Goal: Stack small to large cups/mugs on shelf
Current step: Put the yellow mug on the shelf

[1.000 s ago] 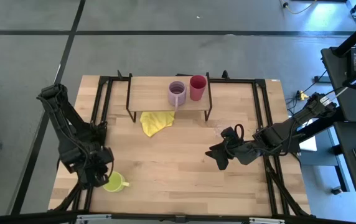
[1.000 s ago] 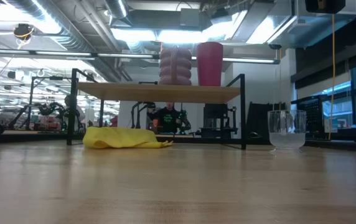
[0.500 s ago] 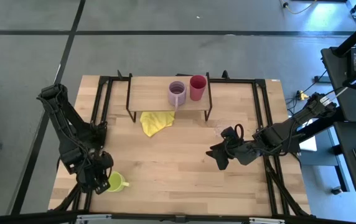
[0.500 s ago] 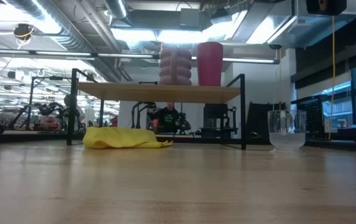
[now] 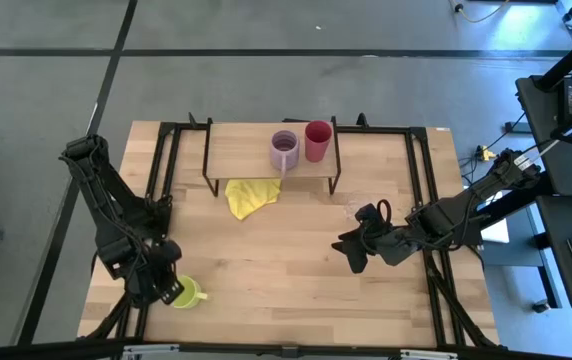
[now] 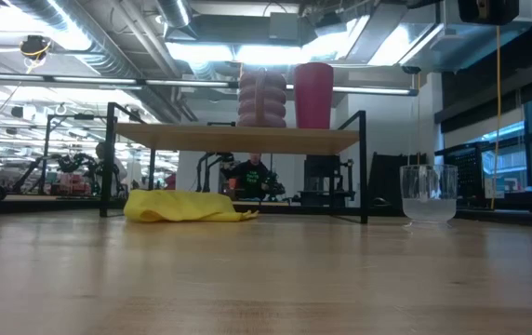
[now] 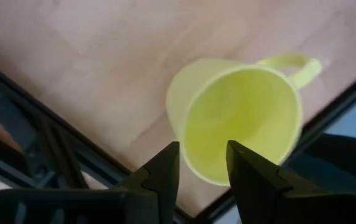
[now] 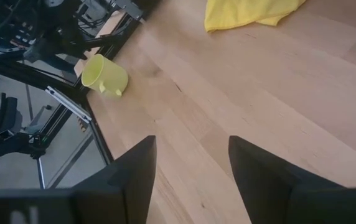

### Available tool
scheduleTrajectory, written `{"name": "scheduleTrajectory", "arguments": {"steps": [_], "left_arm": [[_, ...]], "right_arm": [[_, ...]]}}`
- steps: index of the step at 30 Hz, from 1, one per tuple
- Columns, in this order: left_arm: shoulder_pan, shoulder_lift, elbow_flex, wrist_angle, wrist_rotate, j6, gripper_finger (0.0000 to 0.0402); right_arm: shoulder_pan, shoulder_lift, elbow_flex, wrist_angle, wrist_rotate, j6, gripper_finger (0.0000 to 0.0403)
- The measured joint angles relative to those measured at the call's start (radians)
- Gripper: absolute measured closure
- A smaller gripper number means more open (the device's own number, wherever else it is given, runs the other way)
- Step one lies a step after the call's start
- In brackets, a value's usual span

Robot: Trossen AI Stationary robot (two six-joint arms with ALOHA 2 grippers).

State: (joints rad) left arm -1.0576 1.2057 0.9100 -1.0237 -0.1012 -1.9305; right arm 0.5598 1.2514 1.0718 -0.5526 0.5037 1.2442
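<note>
L gripper [image 5: 163, 289] shifted level vs 1 s ago, fingers [image 7: 165, 171] spread astride rim of lime-yellow mug [image 5: 184, 293], near-left tabletop [image 5: 266, 260]; grasp judged imminent. Lilac mug [image 5: 284, 149], red cup [image 5: 317, 140] on shelf [image 5: 241, 150]. R gripper [image 5: 351, 252] unmoved, fingers apart.

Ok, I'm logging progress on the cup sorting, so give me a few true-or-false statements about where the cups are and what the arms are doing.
1. The lilac mug and the red cup stand on the shelf. True.
2. The lime-yellow mug is on the shelf. False: it is on the table near the front left corner.
3. The left gripper is at the lime-yellow mug, fingers open at its rim. True.
4. The right gripper holds the clear glass. False: it is open and empty; the glass stands on the table.
5. The yellow cloth lies on the shelf. False: it lies on the table.
</note>
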Motion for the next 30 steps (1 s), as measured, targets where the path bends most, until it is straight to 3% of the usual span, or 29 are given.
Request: {"name": "scheduleTrajectory", "arguments": {"steps": [18,30], "left_arm": [[-0.001,0.008,0.0,-0.014,0.02,0.014,0.0273],[-0.003,0.143,0.0,0.019,0.055,-0.019,0.0273]], "right_arm": [[0.0,0.0,0.0,0.0,0.0,-0.016,0.02],[0.0,0.0,0.0,-0.017,0.0,-0.016,0.02]]}}
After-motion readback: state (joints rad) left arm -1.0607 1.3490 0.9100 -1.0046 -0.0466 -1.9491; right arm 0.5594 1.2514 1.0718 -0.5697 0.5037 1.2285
